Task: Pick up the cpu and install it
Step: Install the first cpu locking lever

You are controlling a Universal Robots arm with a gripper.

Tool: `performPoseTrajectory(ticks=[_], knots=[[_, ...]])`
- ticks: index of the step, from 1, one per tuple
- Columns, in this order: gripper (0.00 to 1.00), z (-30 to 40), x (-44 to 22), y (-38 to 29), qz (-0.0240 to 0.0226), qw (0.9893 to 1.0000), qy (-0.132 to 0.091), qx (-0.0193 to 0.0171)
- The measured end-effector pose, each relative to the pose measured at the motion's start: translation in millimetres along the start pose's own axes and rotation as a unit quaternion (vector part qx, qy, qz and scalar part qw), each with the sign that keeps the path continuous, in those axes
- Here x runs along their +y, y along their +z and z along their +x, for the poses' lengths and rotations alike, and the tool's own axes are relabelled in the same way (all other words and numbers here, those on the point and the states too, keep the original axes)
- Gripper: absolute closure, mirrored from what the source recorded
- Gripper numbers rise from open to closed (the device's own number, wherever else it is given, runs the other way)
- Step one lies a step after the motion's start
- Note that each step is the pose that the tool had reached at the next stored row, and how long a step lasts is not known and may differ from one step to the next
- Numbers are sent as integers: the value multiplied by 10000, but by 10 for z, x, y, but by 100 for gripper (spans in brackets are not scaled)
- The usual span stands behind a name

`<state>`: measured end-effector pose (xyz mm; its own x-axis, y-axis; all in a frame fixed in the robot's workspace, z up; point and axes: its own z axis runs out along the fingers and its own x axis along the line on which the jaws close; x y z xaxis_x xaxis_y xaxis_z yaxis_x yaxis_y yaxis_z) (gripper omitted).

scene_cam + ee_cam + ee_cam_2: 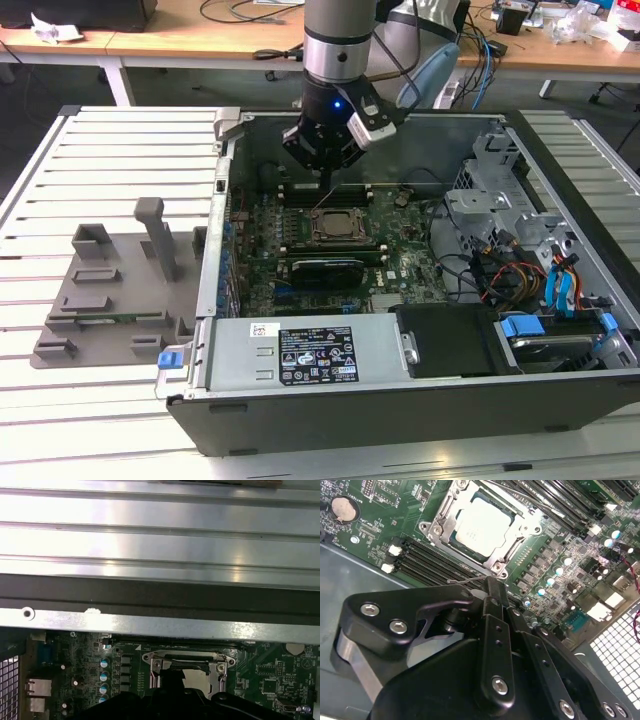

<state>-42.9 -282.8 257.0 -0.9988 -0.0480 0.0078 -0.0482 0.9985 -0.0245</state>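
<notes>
Slatted metal table (pixel 120 150) — wooden desks (pixel 180 35) behind

computer case (pixel 420 400): lying open on the slatted table (pixel 120 160), toward the exterior view's right
holder tray (pixel 110 290): resting on the table, just beside the case on the exterior view's left
motherboard (pixel 400 265): lying inside the case
socket (pixel 482 527): sitting on the motherboard, between memory slots
cpu (pixel 482 524): sitting in the socket
gripper (pixel 325 180): hanging above the socket, near its far edge
</notes>
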Motion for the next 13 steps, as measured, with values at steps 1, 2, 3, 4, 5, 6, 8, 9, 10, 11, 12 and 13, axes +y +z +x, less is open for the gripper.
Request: performPoseTrajectory(ticks=[1,2,3,4,5,6,8,9,10,11,12,13], knots=[[89,0,0,1,-1,10000,0,-1],[89,0,0,1,-1,10000,0,-1],[89,-1,1,4,-2,10000,0,-1],[89,-1,1,15,-2,10000,0,-1],[89,-1,1,29,-1,10000,0,-1],[89,-1,1,48,-1,10000,0,-1],[89,-2,3,122,-1,10000,0,-1],[89,-2,4,145,-2,10000,0,-1],[89,-2,4,157,-1,10000,0,-1],[89,-2,4,169,-1,10000,0,-1],[89,-2,5,194,-1,10000,0,0],[89,-2,6,217,-1,10000,0,-1]])
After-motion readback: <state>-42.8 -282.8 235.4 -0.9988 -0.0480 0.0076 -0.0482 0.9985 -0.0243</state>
